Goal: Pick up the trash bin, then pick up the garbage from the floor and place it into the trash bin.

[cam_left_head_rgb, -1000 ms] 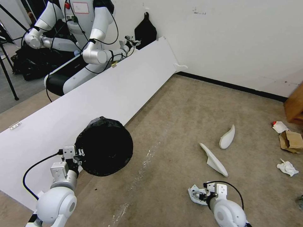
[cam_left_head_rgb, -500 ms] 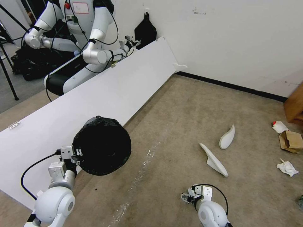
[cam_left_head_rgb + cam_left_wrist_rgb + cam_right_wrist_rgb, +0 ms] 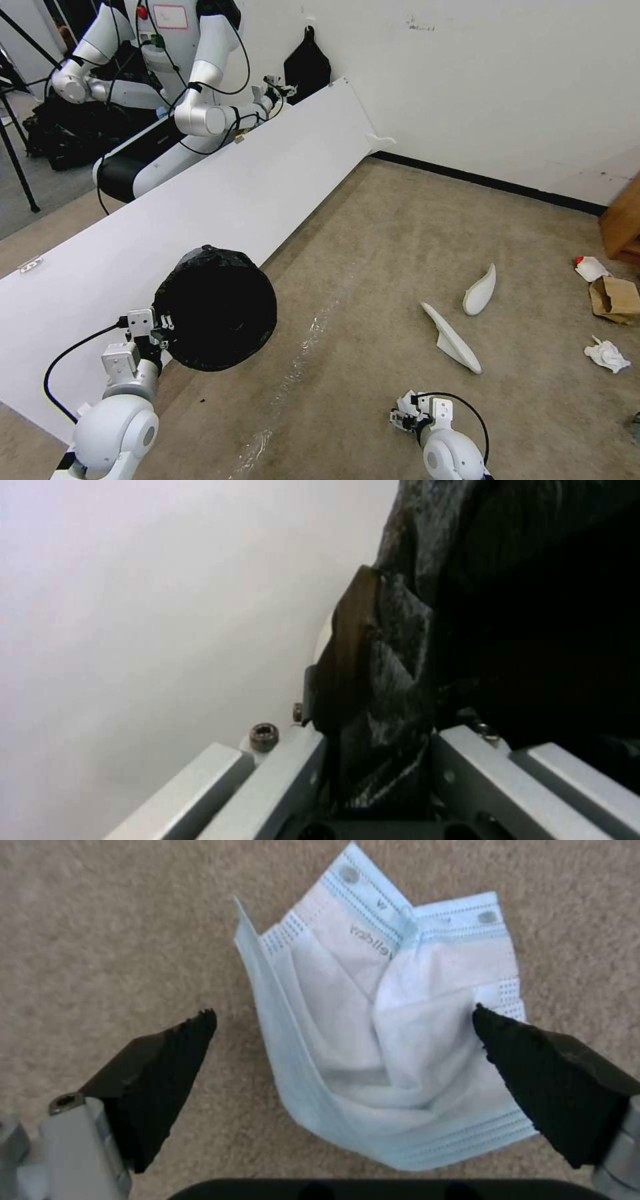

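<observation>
The trash bin (image 3: 215,308), lined with a crinkled black bag, hangs off the floor at the left, and my left gripper (image 3: 160,328) is shut on its rim. In the left wrist view the bag (image 3: 507,605) is pinched between the fingers (image 3: 287,772). My right gripper (image 3: 403,418) is low over the carpet and open; in the right wrist view its black pads (image 3: 167,1060) straddle a crumpled pale blue face mask (image 3: 387,1040) without touching it. More garbage lies to the right: two white slippers (image 3: 481,291) (image 3: 453,337), a red-white packet (image 3: 591,269), a brown paper bag (image 3: 615,297) and crumpled white paper (image 3: 607,355).
A long white board (image 3: 220,200) leans along the left, with another robot (image 3: 167,73) behind it. A white wall with a black baseboard (image 3: 480,179) closes the far side. Wooden furniture (image 3: 623,223) stands at the right edge. Open carpet lies between bin and slippers.
My right gripper has come down lower over the mask. The left arm and bin have shifted slightly left.
</observation>
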### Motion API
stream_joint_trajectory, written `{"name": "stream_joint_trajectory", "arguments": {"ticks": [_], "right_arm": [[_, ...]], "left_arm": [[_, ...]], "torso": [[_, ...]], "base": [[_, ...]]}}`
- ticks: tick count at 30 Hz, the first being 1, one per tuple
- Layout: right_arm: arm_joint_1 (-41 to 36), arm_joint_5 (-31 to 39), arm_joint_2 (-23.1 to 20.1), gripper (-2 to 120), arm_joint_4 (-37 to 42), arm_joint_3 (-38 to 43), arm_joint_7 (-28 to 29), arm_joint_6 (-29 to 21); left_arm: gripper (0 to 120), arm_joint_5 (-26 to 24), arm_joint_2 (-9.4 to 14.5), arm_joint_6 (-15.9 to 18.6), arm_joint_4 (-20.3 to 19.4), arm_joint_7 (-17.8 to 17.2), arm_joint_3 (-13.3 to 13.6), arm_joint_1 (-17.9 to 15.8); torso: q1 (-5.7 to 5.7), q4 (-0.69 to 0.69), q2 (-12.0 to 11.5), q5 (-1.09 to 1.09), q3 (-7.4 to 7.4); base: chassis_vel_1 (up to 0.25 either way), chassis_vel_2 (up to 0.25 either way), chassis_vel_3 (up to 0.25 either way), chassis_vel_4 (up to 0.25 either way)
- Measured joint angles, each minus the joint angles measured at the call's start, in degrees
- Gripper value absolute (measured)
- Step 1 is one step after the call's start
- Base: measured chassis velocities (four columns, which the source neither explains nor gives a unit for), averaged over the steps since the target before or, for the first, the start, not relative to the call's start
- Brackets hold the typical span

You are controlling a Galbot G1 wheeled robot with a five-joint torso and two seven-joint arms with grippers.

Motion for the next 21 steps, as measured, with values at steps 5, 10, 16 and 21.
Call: {"name": "stream_joint_trajectory", "arguments": {"ticks": [5, 10, 16, 21], "right_arm": [[0.2, -1.15, 0.5, 98, -0.89, -0.58, -0.38, 0.24], [0.2, -2.05, 1.24, 98, -1.54, -0.9, -0.65, 0.32], [0.41, -3.18, 2.67, 98, -1.85, -1.42, -0.77, 0.4], [0.43, -3.42, 3.34, 96, -1.4, -1.89, -0.98, 0.27]], "left_arm": [[0, 0.04, -0.02, 0.0, 0.01, 0.0, -0.11, 0.03], [0, 0.04, -0.04, 0.0, 0.08, -0.01, -0.1, -0.1], [0, 0.1, -0.08, -0.08, 0.31, -0.04, -0.08, -0.21], [0, 0.1, -0.1, -0.12, 0.39, -0.05, -0.08, -0.28]], "torso": [[0.0, 0.0, 0.0, 0.0, 0.0], [0.0, 0.0, 0.0, -0.01, 0.0], [0.0, -0.01, 0.0, -0.01, 0.0], [0.0, 0.0, 0.0, 0.01, 0.0]], "base": [[0.0, 0.0, 0.0, 0.0], [0.0, 0.0, 0.0, 0.0], [0.0, 0.0, 0.0, 0.0], [0.0, 0.0, 0.0, 0.0]]}}
